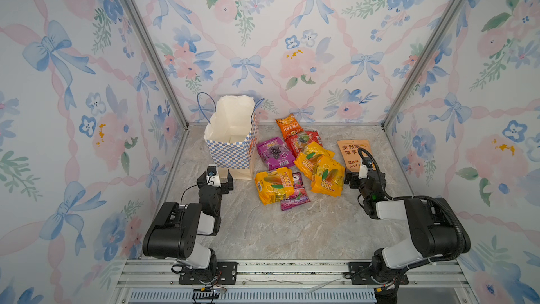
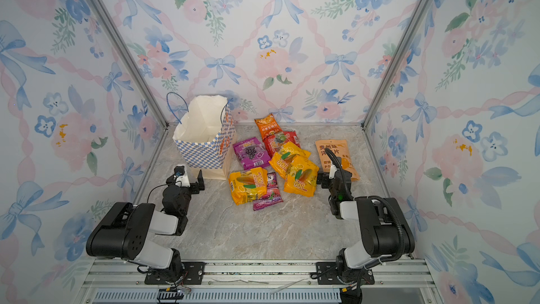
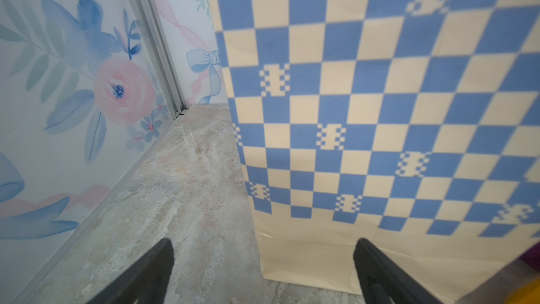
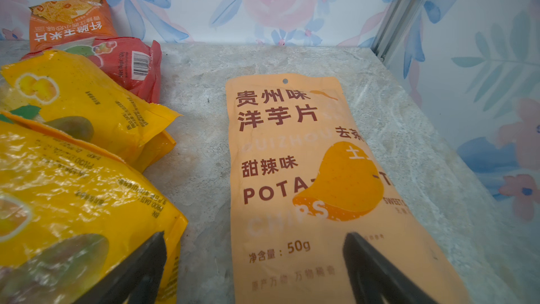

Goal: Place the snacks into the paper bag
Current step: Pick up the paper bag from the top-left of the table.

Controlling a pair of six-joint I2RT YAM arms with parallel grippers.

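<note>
The snacks (image 1: 295, 165) are lying overlapped on the bench (image 1: 292, 229), just right of the upright, open paper bag (image 1: 230, 147). The tan pouch (image 4: 306, 171) is lying flat, apart at the right. The left gripper (image 3: 263, 247) and right gripper (image 4: 254, 238) are being held wide apart, empty. The packets are being judged light, soft and slippery. A sealed end or raised edge is being favoured for the hold.

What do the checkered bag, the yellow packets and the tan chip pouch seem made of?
Checkered bag: matte paper, sharp fold creases inside, no glare. Yellow packets: glossy plastic film, crinkled with bright highlights. Tan chip pouch: matte, no glare; kraft paper or matte film, cannot tell.
</note>
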